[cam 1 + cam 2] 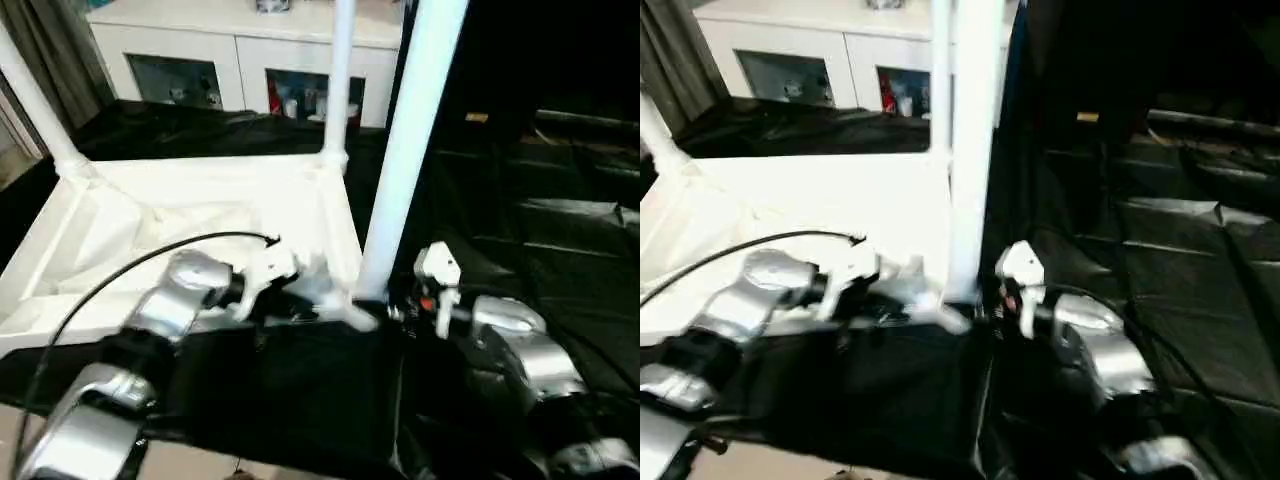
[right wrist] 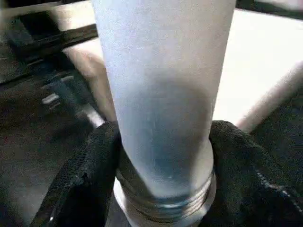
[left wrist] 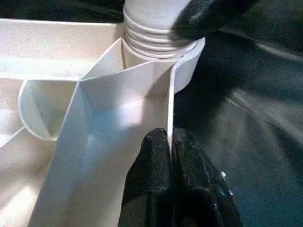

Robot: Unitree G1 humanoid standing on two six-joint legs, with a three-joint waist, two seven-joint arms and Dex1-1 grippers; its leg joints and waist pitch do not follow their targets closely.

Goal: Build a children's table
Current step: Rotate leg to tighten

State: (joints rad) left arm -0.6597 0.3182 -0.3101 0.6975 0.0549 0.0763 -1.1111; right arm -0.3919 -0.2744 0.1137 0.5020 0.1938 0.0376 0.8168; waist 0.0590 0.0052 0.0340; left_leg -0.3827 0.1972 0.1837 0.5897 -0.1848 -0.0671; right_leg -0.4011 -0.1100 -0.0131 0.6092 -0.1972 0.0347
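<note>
While left claw (image 3: 170,156) pinches top's rim (image 3: 171,101), right claw (image 2: 163,156) clasps leg (image 1: 410,150) at threaded base; leg-fitting underway; next: twist leg into socket (image 3: 187,66).

The upturned table top (image 1: 200,215) is smooth white plastic with a soft sheen on its thin ribs, and the leg (image 1: 405,160) standing at its corner towards three o'clock has the same white plastic in a more matt, faintly frosted finish, with moulded thread ridges at its foot. Under it all lies a black sheet (image 1: 540,230), glossy and creased like thin plastic film, while the silver forearms (image 1: 520,355) look like brushed, shiny metal. The black fingers (image 2: 236,175) at the leg's base are a rough, grainy matt material, and the cabinet (image 1: 240,50) at twelve o'clock is smooth painted white with glass doors.
</note>
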